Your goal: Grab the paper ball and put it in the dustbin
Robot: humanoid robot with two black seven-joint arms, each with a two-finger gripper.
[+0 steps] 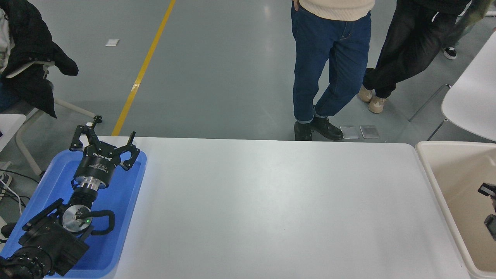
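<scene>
The dustbin (426, 162) is a cream-beige bin at the table's right end, cut off by the picture's right edge. Only small black parts of my right gripper (489, 207) show at the right edge, over the inside of the bin. Most of it is out of view. The paper ball is not visible anywhere; the tabletop bears nothing. My left gripper (115, 128) is parked at the lower left over the blue tray, open and empty.
A shallow blue tray (128, 217) lies at the table's left end under the left arm. Two people stand on the floor beyond the table's far edge (329, 77). A chair with a black jacket (31, 66) stands at far left, a white chair (472, 97) at far right.
</scene>
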